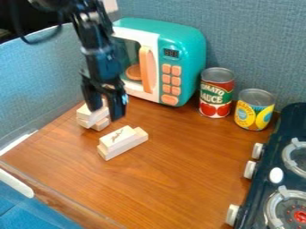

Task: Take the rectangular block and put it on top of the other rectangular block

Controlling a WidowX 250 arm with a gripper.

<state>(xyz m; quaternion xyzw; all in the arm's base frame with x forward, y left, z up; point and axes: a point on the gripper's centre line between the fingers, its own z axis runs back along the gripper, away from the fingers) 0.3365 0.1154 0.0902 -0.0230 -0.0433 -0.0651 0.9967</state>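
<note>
The gripper (106,111) hangs at the upper left in the camera view, its two fingers apart, over and partly in front of a small pile of pale wooden blocks (89,115). One block of this pile lies over others beneath it, and its far part is hidden by the gripper. Whether the fingers touch the pile, I cannot tell. To the right and nearer the camera, a rectangular block (118,136) with a dark mark lies flat on top of another, longer rectangular block (129,146), both running the same slanted way.
Behind the blocks stands a teal toy microwave (187,62), close to the arm. A tomato sauce can (216,93) and a yellow can (254,110) stand to its right. A dark toy stove (275,161) lines the right edge of the brown wooden table (179,179).
</note>
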